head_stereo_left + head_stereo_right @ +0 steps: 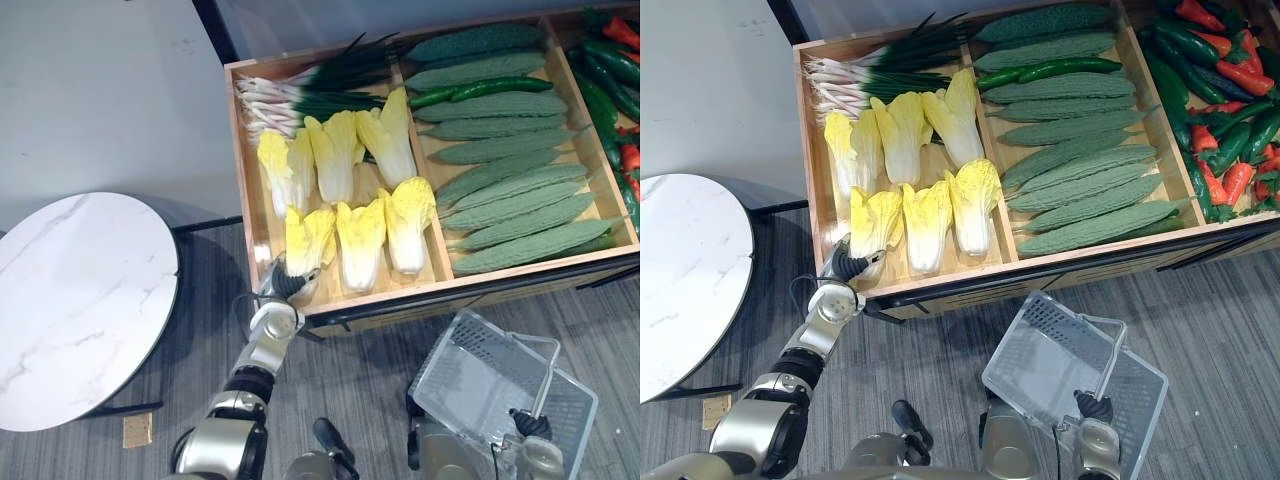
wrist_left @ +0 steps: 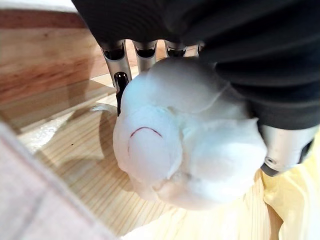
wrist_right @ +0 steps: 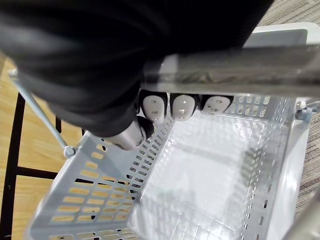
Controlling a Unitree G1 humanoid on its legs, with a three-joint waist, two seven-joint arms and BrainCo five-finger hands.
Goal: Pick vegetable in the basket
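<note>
Nearest in the eye view, the right hand (image 1: 528, 425) clamped the basket (image 1: 470, 375) handle. By the left wrist view, the left hand (image 2: 122, 82) curled round the cabbage (image 2: 185, 145) in the crate (image 1: 240, 170), at its white base: probably firm and light there, with leaves beyond the hand likely soft.

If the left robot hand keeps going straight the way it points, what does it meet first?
The cabbage: the left robot hand is closed on its white base, at the front corner of the crate.
</note>
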